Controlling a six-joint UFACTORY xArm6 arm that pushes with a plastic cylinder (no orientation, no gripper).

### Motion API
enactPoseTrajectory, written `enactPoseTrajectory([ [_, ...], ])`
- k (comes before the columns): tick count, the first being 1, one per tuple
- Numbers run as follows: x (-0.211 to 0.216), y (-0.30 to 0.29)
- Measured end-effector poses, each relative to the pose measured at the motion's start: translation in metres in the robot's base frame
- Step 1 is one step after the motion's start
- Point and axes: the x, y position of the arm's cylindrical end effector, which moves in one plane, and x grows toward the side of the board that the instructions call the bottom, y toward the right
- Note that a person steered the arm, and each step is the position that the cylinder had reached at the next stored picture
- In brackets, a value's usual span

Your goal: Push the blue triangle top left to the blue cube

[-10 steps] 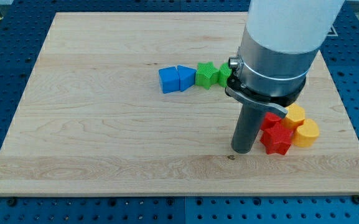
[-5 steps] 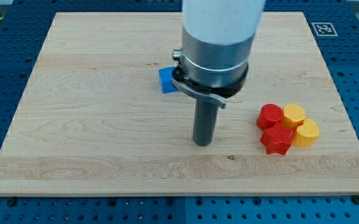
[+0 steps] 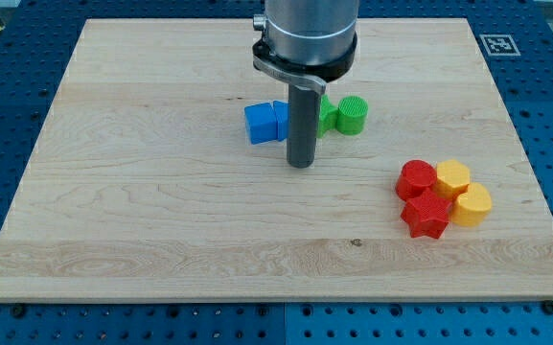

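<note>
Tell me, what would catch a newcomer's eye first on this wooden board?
First, the big grey arm coming down from the view's top, its dark rod ending at my tip, just below the blue triangle, which the rod partly hides. That triangle sits in a row with a blue cube and green blocks. At the view's right huddle red and yellow blocks.

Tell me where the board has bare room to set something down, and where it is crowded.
Bare: the board left of the blue cube, and the bottom strip below my tip. Crowded: the row of blue cube, blue triangle, green blocks behind my tip, and the red and yellow cluster at right.
</note>
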Motion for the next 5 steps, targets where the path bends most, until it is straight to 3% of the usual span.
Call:
enactPoseTrajectory([
  [5,-0.052,-0.01],
])
